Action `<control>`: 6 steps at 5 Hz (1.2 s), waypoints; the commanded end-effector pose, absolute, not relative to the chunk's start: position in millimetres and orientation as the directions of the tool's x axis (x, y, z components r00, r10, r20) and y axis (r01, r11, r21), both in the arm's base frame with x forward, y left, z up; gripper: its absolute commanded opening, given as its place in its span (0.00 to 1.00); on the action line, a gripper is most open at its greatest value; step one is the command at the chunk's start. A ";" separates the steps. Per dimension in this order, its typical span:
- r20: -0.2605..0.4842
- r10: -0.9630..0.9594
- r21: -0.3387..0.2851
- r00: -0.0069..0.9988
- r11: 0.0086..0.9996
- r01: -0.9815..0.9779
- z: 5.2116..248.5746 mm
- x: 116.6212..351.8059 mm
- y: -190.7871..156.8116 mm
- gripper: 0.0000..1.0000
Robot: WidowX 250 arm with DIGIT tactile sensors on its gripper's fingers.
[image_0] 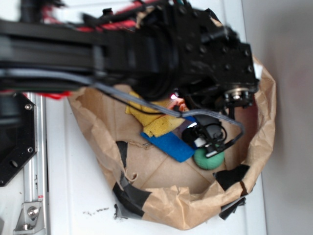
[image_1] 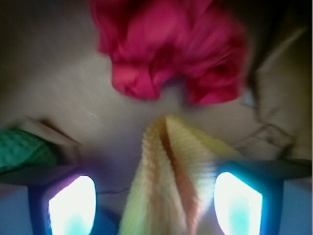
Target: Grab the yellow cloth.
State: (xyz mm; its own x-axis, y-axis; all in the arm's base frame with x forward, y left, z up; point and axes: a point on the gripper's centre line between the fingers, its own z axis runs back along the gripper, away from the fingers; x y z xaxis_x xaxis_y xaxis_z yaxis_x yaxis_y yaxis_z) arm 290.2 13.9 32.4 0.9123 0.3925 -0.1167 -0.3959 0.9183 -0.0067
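Observation:
The yellow cloth (image_1: 166, 181) is a mustard terry rag. In the wrist view a raised fold of it stands between my gripper's (image_1: 155, 200) two glowing pads (image_1: 72, 205). The pads are wide apart and neither visibly presses on the fold, so the gripper is open around it. In the exterior view the yellow cloth (image_0: 146, 120) lies in the brown paper basin (image_0: 161, 210). The arm hangs over it, and the gripper's jaws are hidden beneath the arm.
A red wadded cloth (image_1: 171, 49) lies just beyond the yellow fold. A green ball (image_0: 208, 159) (image_1: 22, 149) sits to one side. A flat blue sponge (image_0: 168, 144) lies beside the yellow cloth. The crumpled paper walls (image_0: 266, 107) ring everything.

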 end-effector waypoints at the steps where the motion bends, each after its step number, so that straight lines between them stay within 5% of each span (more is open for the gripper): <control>1: -0.110 0.319 0.050 0.941 0.948 -0.315 43.8 280.0 39.1 0.00; 4: -0.067 0.243 0.067 0.968 0.969 -0.238 68.1 276.4 39.3 0.00; 6: 0.079 0.145 0.101 0.986 0.983 -0.153 159.8 271.8 27.5 0.00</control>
